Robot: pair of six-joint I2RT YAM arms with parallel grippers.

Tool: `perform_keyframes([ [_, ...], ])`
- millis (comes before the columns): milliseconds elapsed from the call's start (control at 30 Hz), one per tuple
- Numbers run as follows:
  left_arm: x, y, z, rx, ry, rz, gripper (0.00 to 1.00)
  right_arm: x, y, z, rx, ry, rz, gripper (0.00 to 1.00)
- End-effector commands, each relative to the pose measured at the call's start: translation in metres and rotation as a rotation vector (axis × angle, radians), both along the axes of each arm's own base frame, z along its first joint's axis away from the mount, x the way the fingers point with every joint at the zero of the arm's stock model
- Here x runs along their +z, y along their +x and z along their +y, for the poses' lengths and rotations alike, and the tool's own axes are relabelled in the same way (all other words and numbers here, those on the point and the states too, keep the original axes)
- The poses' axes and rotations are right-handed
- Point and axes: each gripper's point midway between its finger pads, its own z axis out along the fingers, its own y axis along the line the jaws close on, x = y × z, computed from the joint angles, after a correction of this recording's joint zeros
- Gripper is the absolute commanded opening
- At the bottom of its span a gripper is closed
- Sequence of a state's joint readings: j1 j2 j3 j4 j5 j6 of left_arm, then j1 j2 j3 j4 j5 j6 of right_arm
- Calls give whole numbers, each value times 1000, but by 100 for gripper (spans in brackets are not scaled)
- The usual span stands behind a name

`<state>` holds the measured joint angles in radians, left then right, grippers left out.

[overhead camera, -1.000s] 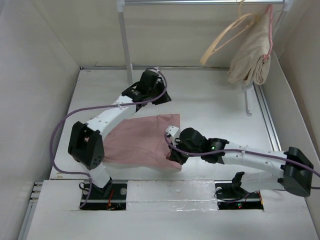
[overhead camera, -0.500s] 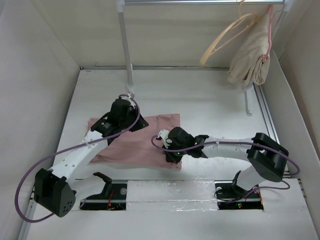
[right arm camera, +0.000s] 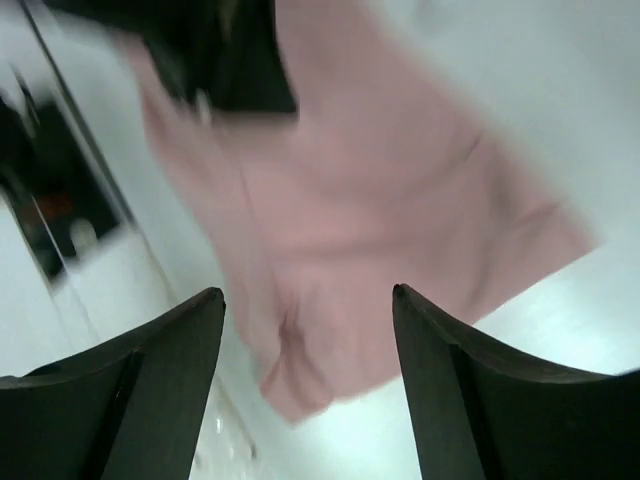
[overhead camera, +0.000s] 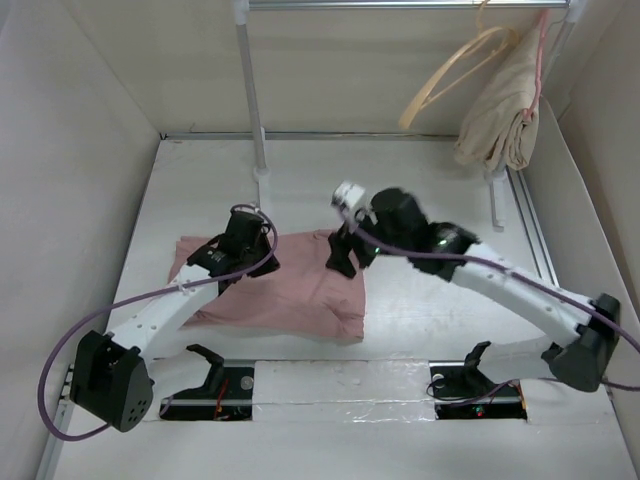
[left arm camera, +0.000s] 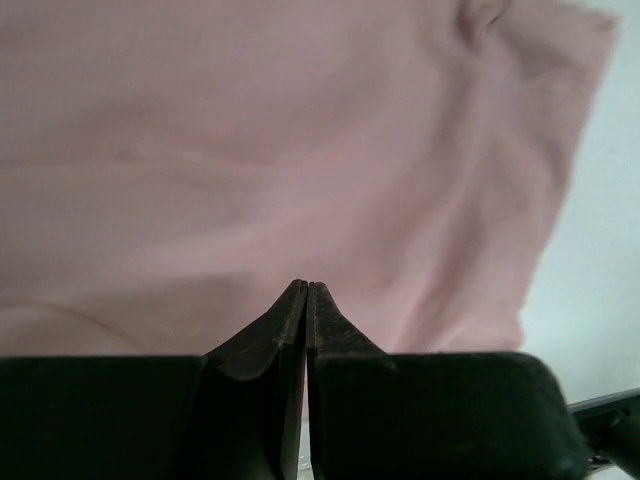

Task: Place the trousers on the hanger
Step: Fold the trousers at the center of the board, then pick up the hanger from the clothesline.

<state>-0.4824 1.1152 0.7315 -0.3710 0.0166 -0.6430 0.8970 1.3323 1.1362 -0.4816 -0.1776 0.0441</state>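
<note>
Hanger point(overhead camera: 409, 115) shows only overhead; left hand point(left arm camera: 306, 288) clenched, right hand point(right arm camera: 305, 292) released over trousers point(overhead camera: 290, 295).

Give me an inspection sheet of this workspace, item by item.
Surface: white table, with the trousers lying on it.
Job's things: trousers folded flat on the table; hanger hangs bare and tilted from the rail.
Clutter: beige garment hangs beside the hanger.
Grippers: left gripper shut above the middle of the trousers, cannot tell whether it pinches cloth; right gripper open, empty, above the trousers.
Cables: purple cable loops out beside the left arm; another runs along the right arm.
Surroundings: white walls; post holding the rail.
</note>
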Motion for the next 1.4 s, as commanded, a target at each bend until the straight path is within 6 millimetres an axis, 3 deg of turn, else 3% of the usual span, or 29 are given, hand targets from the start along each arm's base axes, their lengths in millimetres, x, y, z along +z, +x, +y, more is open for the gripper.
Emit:
perform_keyframes([
  [0,79,36,-12,-5,-76,-233,0,139,33,-29,-104,219,-233,74],
  [33,88,36,-19,-33,-105,-243,0,158,45,-39,-148,248,-265,75],
  [67,103,39,-22,-41,-125,-276,0,194,58,-48,-208,325,-312,75],
  [100,110,40,-26,-53,-142,-290,0,209,84,-72,-311,357,-339,73],
  [133,114,41,-26,-49,-150,-295,0,224,95,-83,-356,399,-352,71],
  [167,120,43,-27,-44,-156,-304,0,254,104,-90,-390,498,-385,72],
  [233,124,42,-29,-48,-152,-315,0,272,134,-122,-519,549,-405,78],
  [267,125,41,-32,-63,-150,-317,0,296,139,-132,-554,610,-432,81],
  [300,124,38,-36,-84,-149,-313,0,302,148,-143,-604,622,-439,82],
  [333,123,37,-35,-96,-137,-312,0,302,163,-162,-678,621,-438,84],
  [400,121,33,-40,-137,-151,-309,0,316,175,-178,-741,675,-443,85],
  [500,114,23,-49,-198,-178,-304,0,318,204,-199,-832,713,-431,91],
  [600,107,18,-53,-223,-200,-287,5,301,233,-195,-854,720,-362,93],
  [633,106,16,-54,-229,-204,-285,15,304,237,-194,-855,732,-368,94],
  [733,105,12,-56,-252,-218,-286,26,303,259,-192,-828,789,-362,95],
  [900,94,7,-54,-265,-208,-261,27,288,279,-186,-799,879,-304,92],
  [967,88,5,-53,-266,-205,-251,27,292,283,-186,-792,900,-332,82],
  [1000,88,3,-53,-268,-207,-250,27,284,286,-183,-782,913,-322,63],
  [1100,86,2,-53,-266,-209,-245,27,286,286,-180,-750,940,-336,44],
  [1133,85,2,-53,-264,-210,-241,27,288,285,-179,-740,943,-339,33],
  [1200,86,3,-53,-261,-212,-243,27,291,283,-178,-721,932,-361,26],
  [1233,87,4,-54,-260,-213,-242,27,294,281,-178,-710,931,-376,18],
  [1367,91,5,-56,-256,-223,-244,27,315,268,-176,-637,940,-442,6],
])
